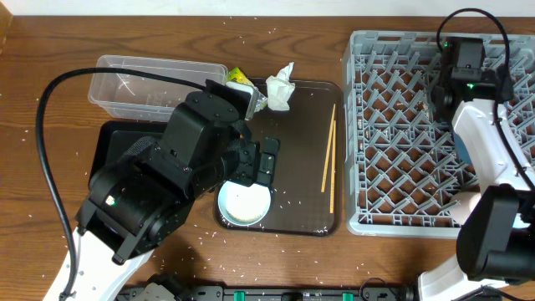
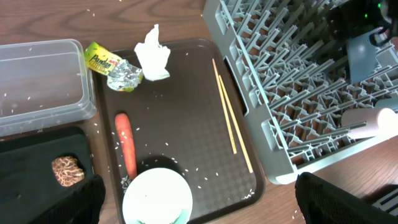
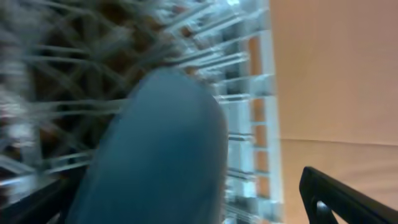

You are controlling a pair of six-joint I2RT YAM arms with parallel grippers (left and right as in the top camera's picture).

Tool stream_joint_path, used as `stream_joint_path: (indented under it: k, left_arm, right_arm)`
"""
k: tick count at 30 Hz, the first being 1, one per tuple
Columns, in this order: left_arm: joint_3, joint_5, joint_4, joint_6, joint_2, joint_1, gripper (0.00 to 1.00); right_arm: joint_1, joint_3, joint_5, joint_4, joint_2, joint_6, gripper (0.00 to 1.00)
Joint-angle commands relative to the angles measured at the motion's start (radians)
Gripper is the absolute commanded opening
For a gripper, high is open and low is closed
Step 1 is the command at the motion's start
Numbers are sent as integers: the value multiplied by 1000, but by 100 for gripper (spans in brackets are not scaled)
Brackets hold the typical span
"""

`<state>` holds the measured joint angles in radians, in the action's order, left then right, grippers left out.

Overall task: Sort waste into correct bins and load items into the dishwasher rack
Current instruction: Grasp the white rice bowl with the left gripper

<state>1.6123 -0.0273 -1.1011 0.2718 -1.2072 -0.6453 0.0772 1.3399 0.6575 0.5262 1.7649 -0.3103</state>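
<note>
My left gripper (image 2: 199, 208) is open and hovers over the white bowl (image 2: 157, 196) at the near edge of the brown tray. The carrot (image 2: 126, 144), the wrapper (image 2: 115, 65), the tissue (image 2: 153, 55) and the chopsticks (image 2: 231, 121) lie on that tray. The brown food lump (image 2: 67, 170) sits in the black tray-bin (image 2: 37, 149). The clear tub (image 1: 142, 79) stands behind it. My right gripper (image 3: 205, 205) is open over the grey rack (image 1: 401, 125), with the light blue cup (image 3: 155, 155) between its fingers, apart from the right finger. The pink cup (image 2: 367, 121) lies in the rack. The dark blue bowl-plate is not in view.
The brown serving tray (image 1: 309, 109) lies between the bins and the rack. White rice grains are scattered over the tray and the wooden table. My left arm (image 1: 167, 184) covers most of the black tray-bin in the overhead view.
</note>
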Motion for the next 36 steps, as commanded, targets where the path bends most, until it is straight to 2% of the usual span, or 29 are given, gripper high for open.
stream_joint_path:
  k: [1,6,9,14,17,18,20,24,30,33,36]
  left_arm:
    - [9,-6,-12,-10,5,-3,98]
    - [9,-6,-15,-16,5,-3,98]
    - [9,-6,-12,-60,5,-3,98]
    - [8,-2,-17,-109,2,1,98]
    - [-1,65,-42,-108,-16,1,99]
    - [-13,96,-48,-107,-26,1,93]
    - [-46,138,-44,-106,-47,1,89]
    - [-121,151,-12,-63,-117,2,87]
    - [-175,68,-55,-19,-241,2,83]
    - [-235,-4,-49,-19,-282,2,76]
    - [-299,-6,-18,-14,-301,5,75]
  right_arm:
    - [-6,7,-184,35,-43,169,99]
    - [-21,8,-325,74,-134,225,99]
    - [-29,8,-435,113,-219,229,99]
    - [-34,8,-683,227,-386,298,99]
    - [-34,7,-860,320,-479,343,99]
    - [-34,7,-905,353,-507,353,99]
    - [-34,7,-932,415,-549,406,99]
    - [-33,7,-931,526,-595,506,99]
    - [-32,7,-930,638,-601,509,99]
    - [-32,7,-926,649,-601,509,99]
    - [-32,7,-924,643,-601,510,99]
